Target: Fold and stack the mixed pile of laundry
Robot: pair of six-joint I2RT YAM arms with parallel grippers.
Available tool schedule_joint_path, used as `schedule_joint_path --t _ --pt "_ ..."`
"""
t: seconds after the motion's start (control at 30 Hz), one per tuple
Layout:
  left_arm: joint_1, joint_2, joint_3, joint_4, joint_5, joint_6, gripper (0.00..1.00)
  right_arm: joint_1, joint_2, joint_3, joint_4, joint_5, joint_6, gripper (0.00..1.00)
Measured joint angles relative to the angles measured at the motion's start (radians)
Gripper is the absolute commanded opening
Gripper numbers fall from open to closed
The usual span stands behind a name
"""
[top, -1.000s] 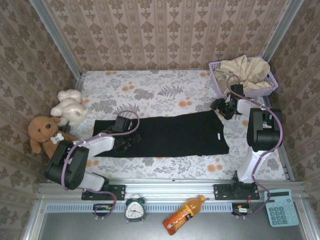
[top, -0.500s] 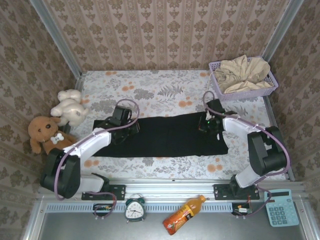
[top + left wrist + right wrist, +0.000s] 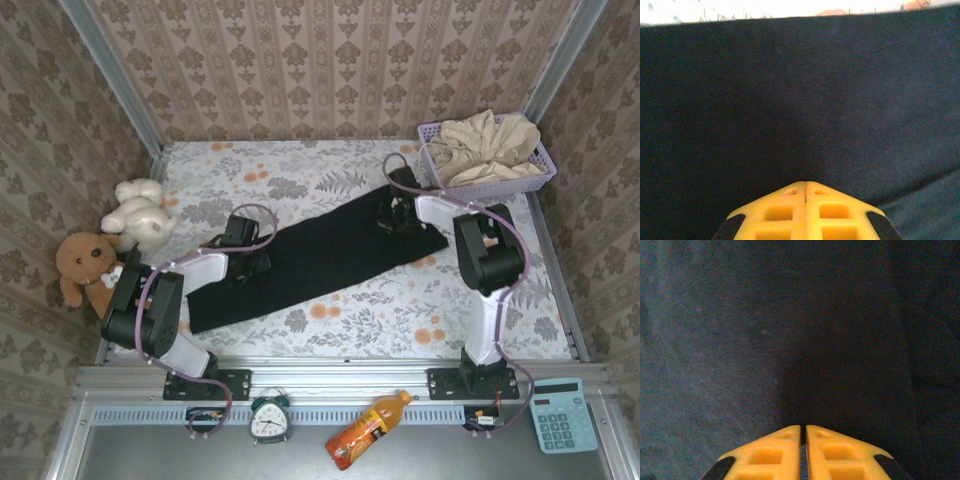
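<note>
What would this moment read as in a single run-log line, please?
left end effector: shut on black T-shirt | right end effector: shut on black T-shirt | black T-shirt: lying diagonally | cream garment: in basket

The black T-shirt (image 3: 800, 100) runs off both wrist views' edges.

The black T-shirt (image 3: 320, 255) lay as matt, fine-grained cloth across a floral-printed fabric table cover (image 3: 300, 185), while the beige-cream garment (image 3: 490, 140) sat as soft, crumpled cloth in a lavender plastic mesh basket (image 3: 490, 186). Seen from the wrists, the left gripper (image 3: 805, 186) and the right gripper (image 3: 803, 429) were yellow moulded plastic with a smooth, dull finish. A fuzzy white plush toy (image 3: 140, 212) and a brown plush toy (image 3: 85, 265) flanked the cover, and a brushed metal rail (image 3: 330, 372) and a glossy orange plastic bottle (image 3: 367, 430) lay along the near edge.
</note>
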Motion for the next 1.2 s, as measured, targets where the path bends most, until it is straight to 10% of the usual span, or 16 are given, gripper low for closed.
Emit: schedule_joint_path --t 0.2,0.43,0.77,1.2 --pt "-0.179 -0.124 -0.076 -0.054 0.063 -0.200 0.03 -0.007 0.257 0.410 -0.069 -0.013 -0.003 0.30" --pt "-0.248 -0.230 0.039 -0.105 0.084 -0.334 0.44 -0.022 0.293 0.499 -0.084 -0.058 -0.036 0.41" --pt "-0.171 -0.072 0.245 -0.097 0.043 -0.075 0.01 0.008 -0.067 0.023 -0.031 -0.061 -0.026 0.44" --pt "-0.170 0.174 0.192 -0.055 0.120 0.002 0.00 0.011 0.075 0.121 -0.010 -0.058 0.042 0.42"
